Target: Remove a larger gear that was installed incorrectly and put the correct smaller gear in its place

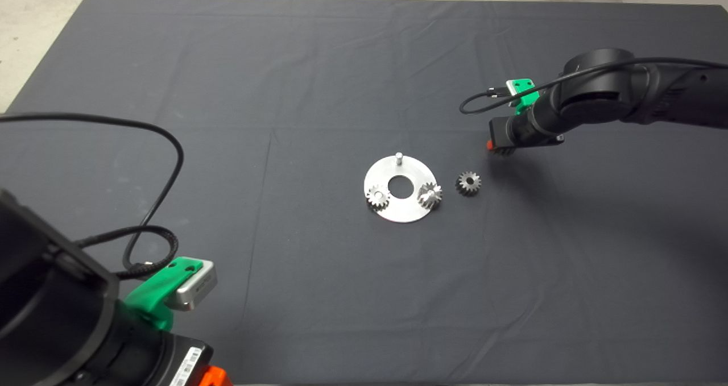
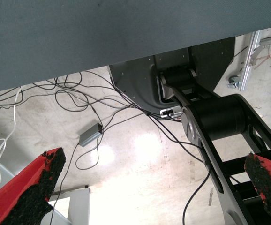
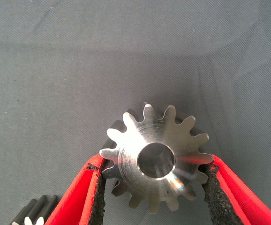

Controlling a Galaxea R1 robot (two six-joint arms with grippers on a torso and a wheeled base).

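Note:
My right gripper (image 1: 499,147) is to the right of the round steel plate (image 1: 405,211), low over the mat. In the right wrist view it (image 3: 154,164) is shut on the larger gear (image 3: 156,159), with a pad on each side of its teeth. A smaller gear (image 1: 468,182) lies loose on the mat between the plate and this gripper; its edge shows in the right wrist view (image 3: 32,214). Two small gears (image 1: 377,196) (image 1: 430,195) sit on the plate. The plate's far pin (image 1: 399,158) is bare. My left gripper (image 1: 216,377) is parked at the lower left, open and empty.
The dark mat (image 1: 318,79) covers the table. A black cable (image 1: 170,158) loops over the mat from the left arm. The left wrist view shows the floor with cables (image 2: 79,101) and the robot's base (image 2: 215,117).

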